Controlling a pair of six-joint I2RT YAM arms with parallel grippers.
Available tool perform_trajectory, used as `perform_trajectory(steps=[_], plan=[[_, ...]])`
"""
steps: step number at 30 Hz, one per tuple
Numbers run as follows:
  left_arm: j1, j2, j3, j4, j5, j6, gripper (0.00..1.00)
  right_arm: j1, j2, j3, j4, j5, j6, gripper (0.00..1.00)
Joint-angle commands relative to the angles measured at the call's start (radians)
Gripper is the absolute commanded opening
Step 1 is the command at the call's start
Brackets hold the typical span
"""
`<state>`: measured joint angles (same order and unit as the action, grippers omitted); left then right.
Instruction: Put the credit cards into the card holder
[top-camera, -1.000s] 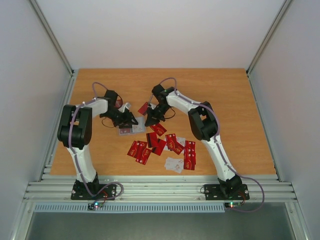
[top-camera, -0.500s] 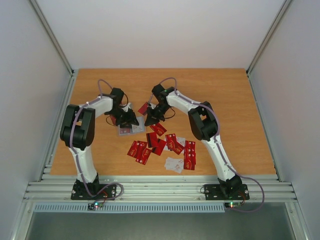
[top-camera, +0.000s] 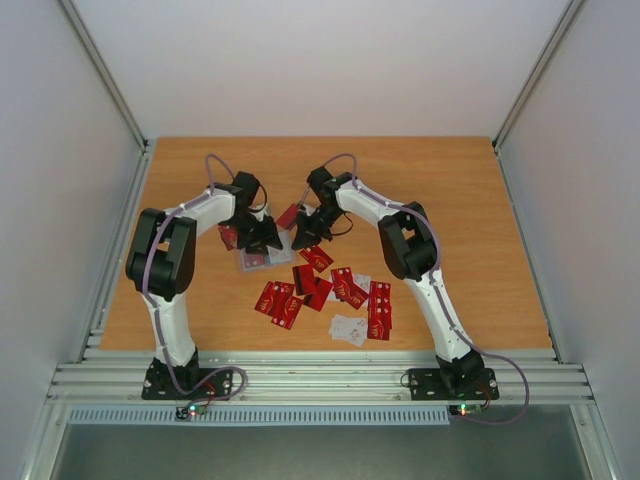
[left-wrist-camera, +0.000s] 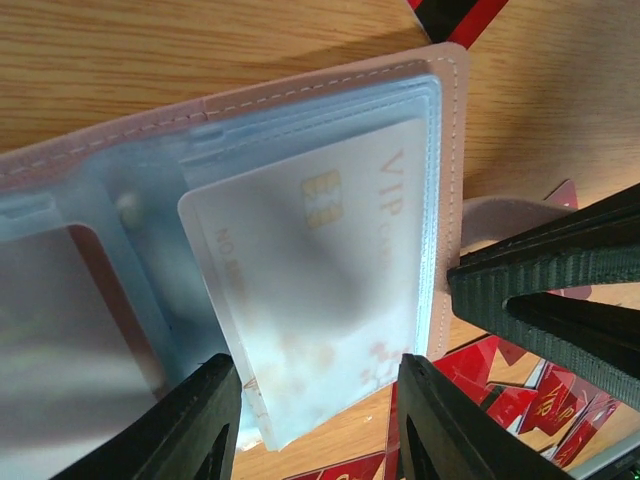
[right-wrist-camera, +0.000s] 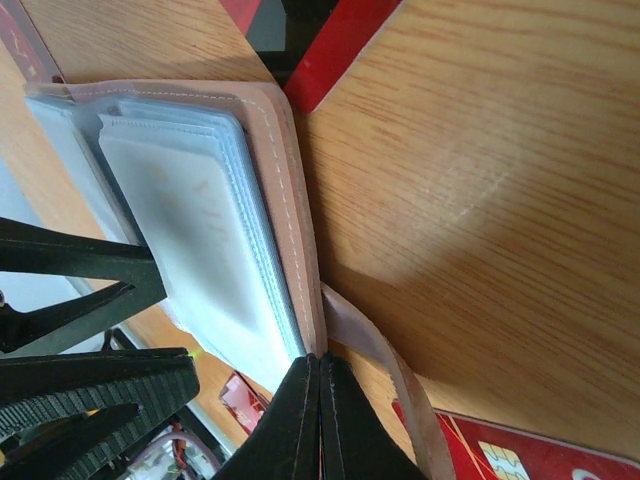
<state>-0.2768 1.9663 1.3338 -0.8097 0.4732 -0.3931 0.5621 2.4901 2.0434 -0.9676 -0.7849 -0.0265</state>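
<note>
The card holder (top-camera: 252, 260) lies open on the table, with a tan cover (left-wrist-camera: 330, 85) and clear sleeves. A white credit card (left-wrist-camera: 320, 260) marked VIP sits partly inside one sleeve, its lower corner sticking out. My left gripper (left-wrist-camera: 318, 372) is part open across that card, one finger at each side. My right gripper (right-wrist-camera: 320, 362) is shut, its tips pressing on the holder's cover edge (right-wrist-camera: 290, 200) where the strap (right-wrist-camera: 375, 350) leaves it. In the top view the left gripper (top-camera: 262, 240) and right gripper (top-camera: 303, 238) flank the holder. Several red credit cards (top-camera: 330, 290) lie scattered nearby.
A red card (top-camera: 288, 215) lies just behind the right gripper and another (top-camera: 229, 236) beside the left wrist. A pale card (top-camera: 348, 328) lies near the front. The right gripper's black fingers (left-wrist-camera: 540, 290) show at the holder's right edge in the left wrist view.
My left arm has moved right, toward the holder and the right gripper. The right arm and the scattered cards have stayed where they were.
</note>
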Motion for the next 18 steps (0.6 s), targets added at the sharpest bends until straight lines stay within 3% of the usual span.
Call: perform_trajectory(steps=[1, 9, 18], plan=[[-0.013, -0.005, 0.031, -0.034, -0.001, 0.004, 0.46, 0.009, 0.004, 0.018, 0.028, -0.011, 0.005, 0.02], [-0.013, -0.103, 0.038, -0.108, -0.048, 0.038, 0.53, 0.008, -0.001, 0.018, 0.011, -0.006, -0.007, 0.03], [0.016, -0.245, 0.030, -0.193, -0.196, 0.101, 0.74, 0.008, -0.013, 0.028, -0.008, 0.001, -0.017, 0.09]])
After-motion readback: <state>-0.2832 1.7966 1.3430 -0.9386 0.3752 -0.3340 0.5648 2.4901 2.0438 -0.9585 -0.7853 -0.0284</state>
